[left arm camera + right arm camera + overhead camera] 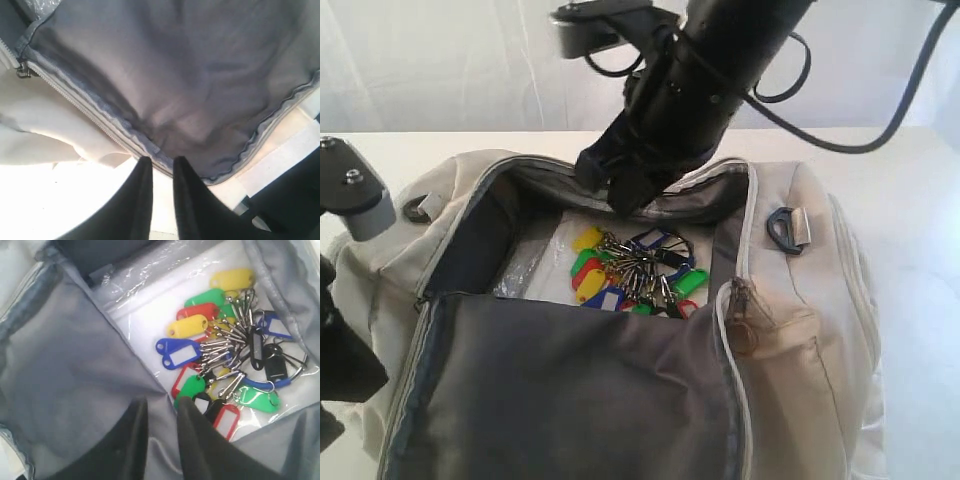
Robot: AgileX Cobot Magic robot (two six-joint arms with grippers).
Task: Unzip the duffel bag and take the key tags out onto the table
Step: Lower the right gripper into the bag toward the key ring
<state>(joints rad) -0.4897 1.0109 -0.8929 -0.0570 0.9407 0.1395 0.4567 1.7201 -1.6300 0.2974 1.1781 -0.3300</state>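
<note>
The cream duffel bag (820,330) lies unzipped on the white table (910,200), its top flap folded toward the front with the dark grey lining (570,390) showing. The key tags (635,270), a bunch in green, blue, yellow and red on metal rings, rest inside on the bag's bottom. My right gripper (620,200) hangs high over the opening, well above the key tags (225,350). Its fingers (162,402) stand narrowly open, holding nothing. My left gripper (160,162) is narrowly open and holds nothing, just short of the flap's zipper edge (125,145).
Clear crinkled plastic (145,305) lines the bag bottom under the tags. A black D-ring (782,228) and a metal zipper pull (738,300) sit on the bag's right side. The left arm (350,200) stands at the bag's left end. Another zipper pull (22,72) hangs at the flap corner.
</note>
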